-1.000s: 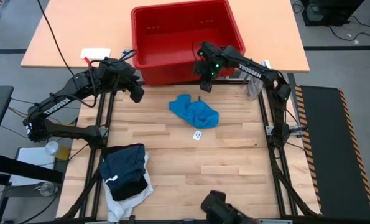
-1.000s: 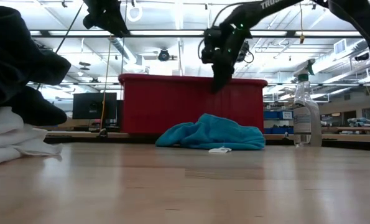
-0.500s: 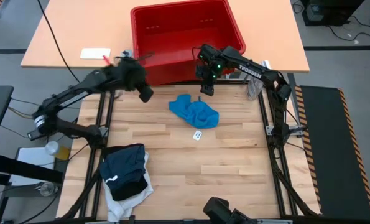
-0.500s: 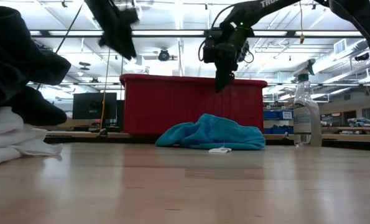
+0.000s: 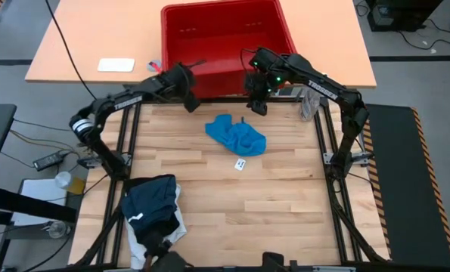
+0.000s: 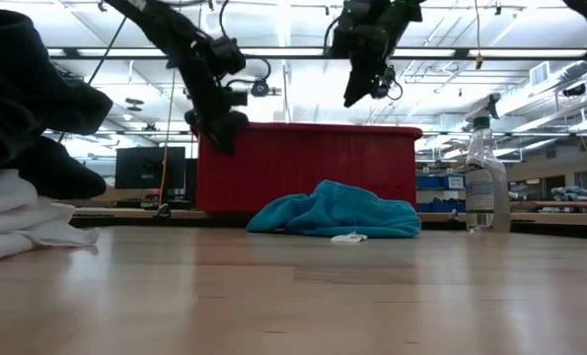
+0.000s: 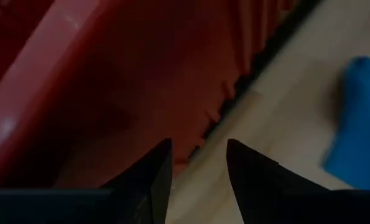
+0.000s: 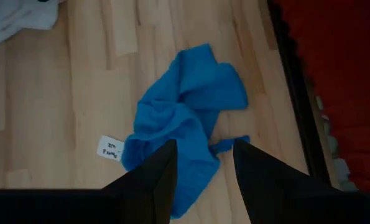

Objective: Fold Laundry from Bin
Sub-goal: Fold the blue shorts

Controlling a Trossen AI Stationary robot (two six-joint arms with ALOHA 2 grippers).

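The small bright blue cloth garment [image 5: 236, 137] lies crumpled on the wooden table just near of the red ribbed plastic bin [image 5: 225, 45], right gripper [image 5: 259, 106] hovering closest, jaws parted and empty, left gripper [image 5: 190, 100] likewise parted, empty.

Light wood surface [image 5: 285, 189]; orange desk [image 5: 88, 45] behind; grey floor [image 5: 414, 91]; spray bottle [image 6: 486, 177]; ceiling strip lights [image 6: 273, 49]; monitor [image 6: 150, 168].

The bin [image 5: 223, 45] is sitting at twelve o'clock; a crumpled garment [image 5: 236, 137] is lying just before it, a small tag [image 5: 240, 163] beside it, and stacked laundry [image 5: 153, 214] at seven o'clock.
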